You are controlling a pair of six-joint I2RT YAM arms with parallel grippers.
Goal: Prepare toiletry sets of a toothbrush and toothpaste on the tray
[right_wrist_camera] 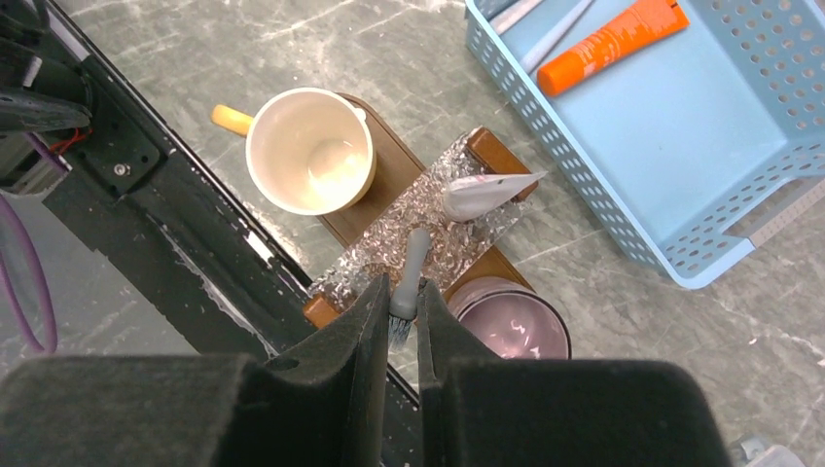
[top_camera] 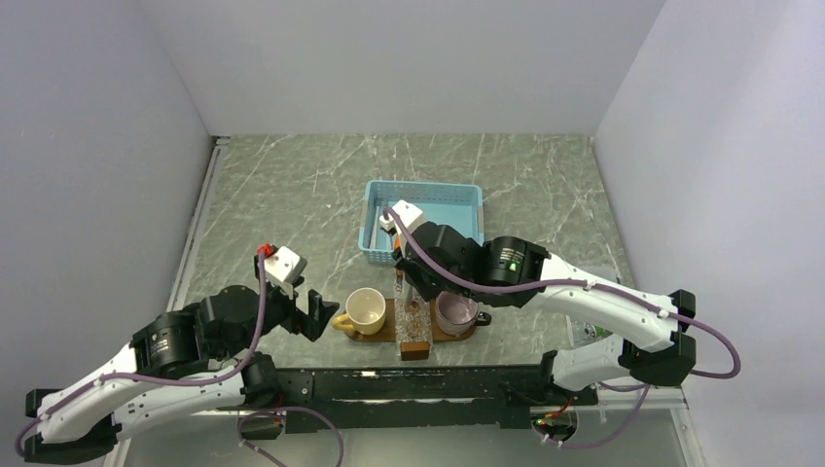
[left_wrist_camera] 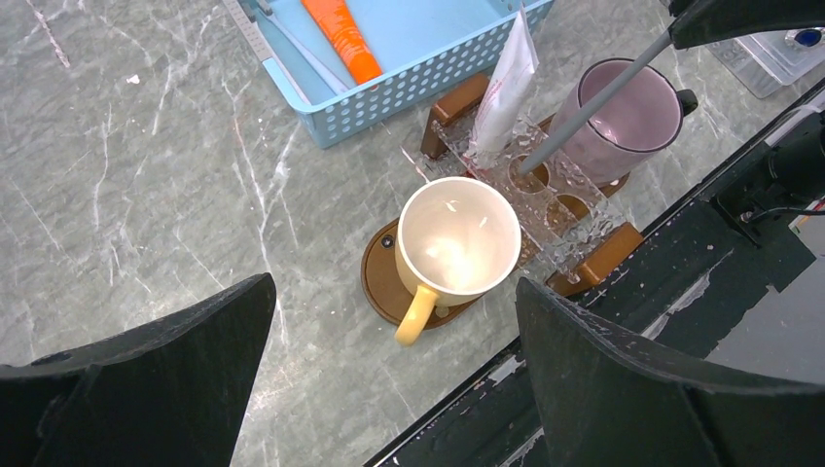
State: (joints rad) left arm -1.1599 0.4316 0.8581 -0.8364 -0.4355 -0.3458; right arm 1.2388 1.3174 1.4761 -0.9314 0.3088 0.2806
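Jaws of the right gripper (right_wrist_camera: 404, 309) are clamped on the bristle end of the toothbrush (right_wrist_camera: 413, 258), which leans with its handle end down at a hole in the clear holder (right_wrist_camera: 433, 219) lying across the tray (right_wrist_camera: 384, 180). A white tube (left_wrist_camera: 506, 83) stands in the holder beside it. A cream cup (left_wrist_camera: 457, 238) and a purple cup (left_wrist_camera: 632, 112) flank the holder on the tray. The left gripper (left_wrist_camera: 394, 292) hovers to the left of the cream cup, jaws wide apart, holding nothing. An orange tube (left_wrist_camera: 340, 34) lies in the basket (left_wrist_camera: 418, 83)
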